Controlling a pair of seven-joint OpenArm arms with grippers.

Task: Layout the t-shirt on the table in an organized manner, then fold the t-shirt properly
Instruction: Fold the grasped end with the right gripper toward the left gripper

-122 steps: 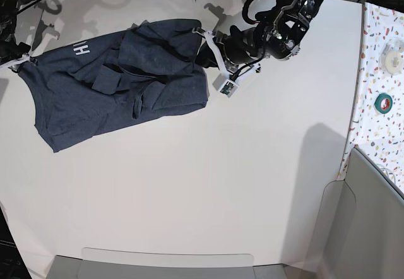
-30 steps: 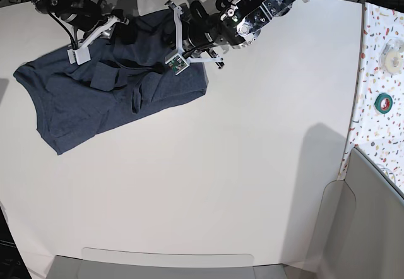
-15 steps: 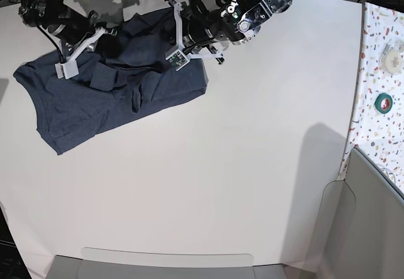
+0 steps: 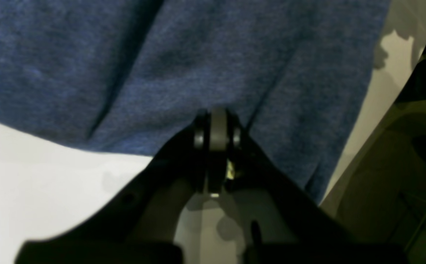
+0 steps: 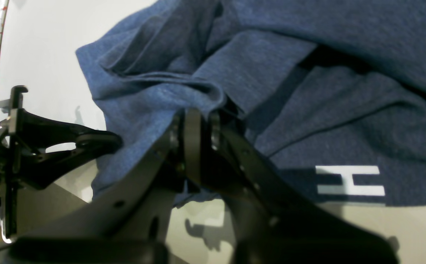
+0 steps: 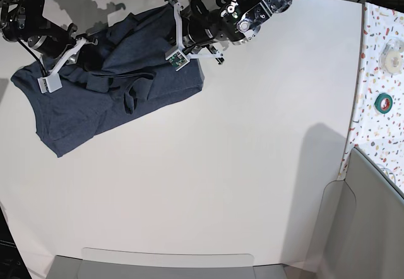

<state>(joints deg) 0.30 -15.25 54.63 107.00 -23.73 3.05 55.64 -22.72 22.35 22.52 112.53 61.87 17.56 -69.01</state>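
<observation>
Fabric fills the left wrist view: the t-shirt [image 4: 183, 62], dark blue heathered, hangs across the upper frame with the left gripper [image 4: 215, 126] clenched on a fold at its lower edge, jaws pressed together. White table [image 4: 33, 176] shows below the cloth.

Right wrist view: the right gripper [image 5: 193, 137] is clamped on a bunched ridge of the t-shirt [image 5: 308, 73], jaws closed with cloth pinched between them. White block lettering [image 5: 350, 179] shows on the fabric at lower right, just above the table [image 5: 44, 47]. The other arm's black bracket sits at far left.

Base view: the t-shirt [image 6: 95, 96] lies crumpled at the table's [image 6: 221, 184] far left corner, upper part lifted and creased between the two arms, lower part flat on the surface. The left gripper [image 6: 169, 36] grips the shirt's right upper edge; the right gripper [image 6: 85, 47] grips its left upper portion. A speckled side surface [image 6: 382, 58] along the right edge carries a green tape roll [image 6: 383, 103].
</observation>
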